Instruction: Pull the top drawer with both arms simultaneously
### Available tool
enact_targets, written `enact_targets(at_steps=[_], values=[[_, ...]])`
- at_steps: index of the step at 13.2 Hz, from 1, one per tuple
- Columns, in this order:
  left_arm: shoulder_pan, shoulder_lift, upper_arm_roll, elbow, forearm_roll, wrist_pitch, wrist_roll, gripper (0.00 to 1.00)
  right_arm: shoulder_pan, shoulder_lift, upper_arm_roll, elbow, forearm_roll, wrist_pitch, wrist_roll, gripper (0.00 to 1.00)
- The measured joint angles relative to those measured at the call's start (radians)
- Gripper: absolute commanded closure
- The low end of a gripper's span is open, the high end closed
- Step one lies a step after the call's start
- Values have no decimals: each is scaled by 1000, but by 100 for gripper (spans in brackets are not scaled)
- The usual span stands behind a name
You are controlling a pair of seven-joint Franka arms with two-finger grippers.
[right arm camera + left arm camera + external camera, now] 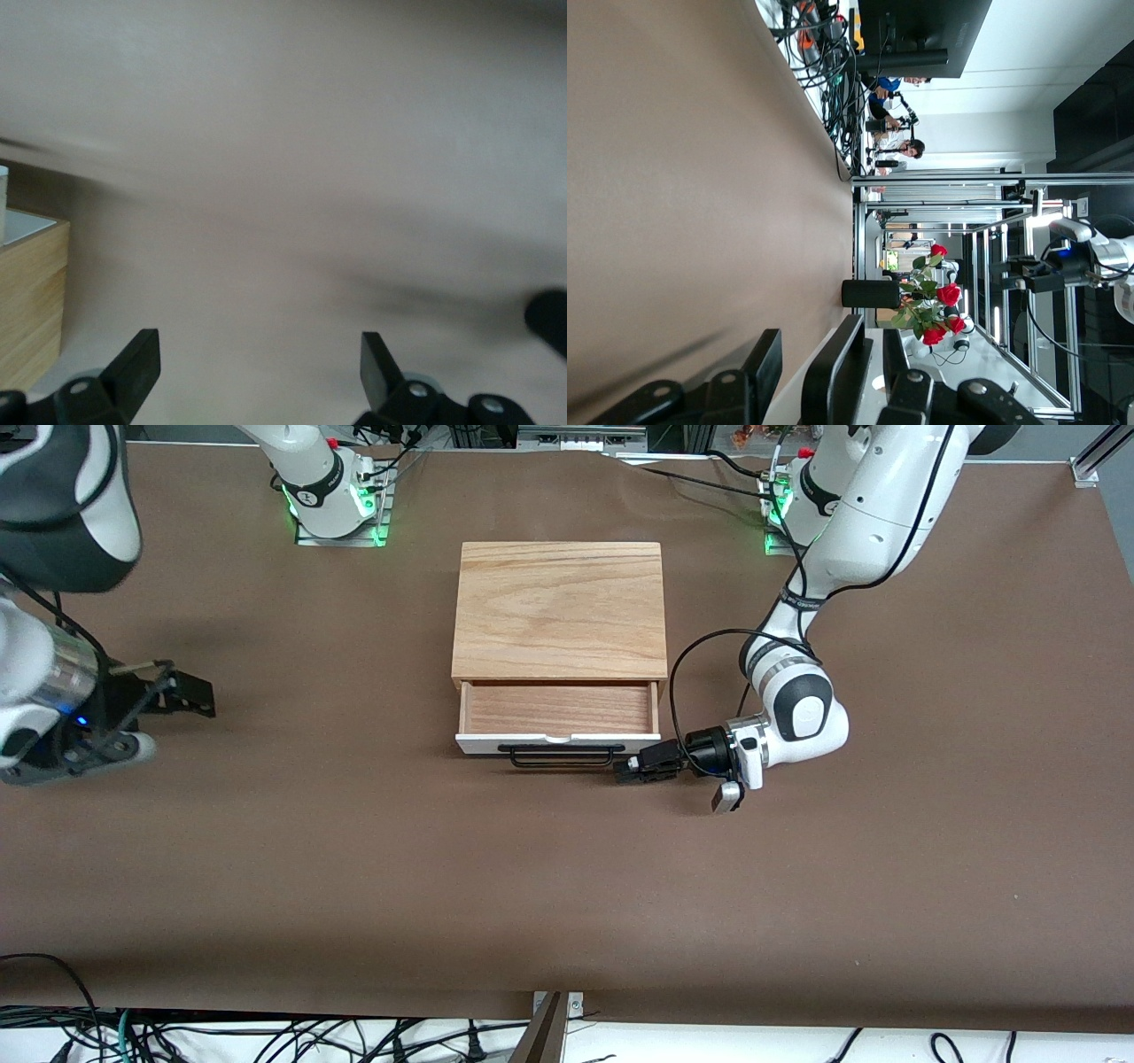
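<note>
The wooden box (559, 609) is taken as the landmark; it is seen on the brown table (567, 886), midway between the two arms' bases. The top drawer (559, 717) is seen partly pulled out of the box's front, toward the front camera, with its bare wood floor exposed and its white front panel and black bar handle (562, 756) at the near edge.

The left gripper (640, 765) is held low, at the handle's end toward the left arm's end of the table, level with the drawer's front panel. Whether the handle is touched cannot be told. In the left wrist view, its fingers (833, 372) are seen parted with the handle between them.

The right gripper (182, 693) is kept well apart from the box, over the table toward the right arm's end. Its fingers (137, 363) are spread wide and nothing is held. A corner of the box (31, 297) is seen in the right wrist view.
</note>
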Motion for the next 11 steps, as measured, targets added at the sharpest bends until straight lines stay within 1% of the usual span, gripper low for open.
enact_targets(at_steps=[2,4,7,8,9,10,11], values=[[-14,9,-1,0,-1,1,0,51,-35,-102,-1,-148,-2,72,45,0],[-24,13,-1,3,-4,4,0,51,-76,-177,-1,-235,-2,119,53,0],[-26,14,-1,6,-4,6,0,53,-88,-218,4,-272,-2,121,56,0],[-26,14,-1,7,-4,6,0,58,-88,-218,9,-273,-2,122,59,0],[-27,14,-2,8,-4,6,0,67,-87,-217,13,-274,-2,123,61,0],[-27,14,-3,8,-4,6,0,71,-87,-217,15,-274,-3,124,61,0],[-27,14,-7,8,-4,6,0,72,-87,-217,16,-274,-3,126,61,0]])
